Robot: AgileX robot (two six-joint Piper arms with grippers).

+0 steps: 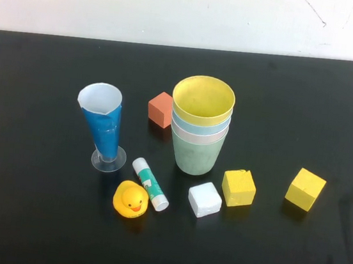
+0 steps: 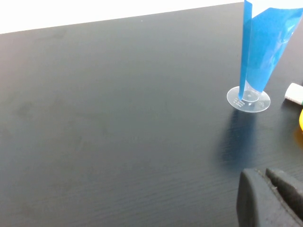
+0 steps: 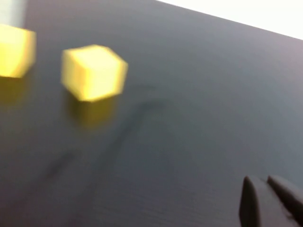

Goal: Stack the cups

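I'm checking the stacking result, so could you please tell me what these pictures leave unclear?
- Cups, high view: nested, so the inner ones show only their rims; the count is uncertain.
- Left gripper, left wrist view: cut off at the corner, absent from the high view.
- Right gripper, right wrist view: cut off likewise.
- Yellow cubes, right wrist view: blurred.
- Glue stick, left wrist view: cropped by the edge.

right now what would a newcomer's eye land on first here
The cup stack, yellow on top, stands at the middle of the black table. To its left stands a blue cone on a clear foot, with a duck in front. Both pincers, left and right, hang shut over bare table.
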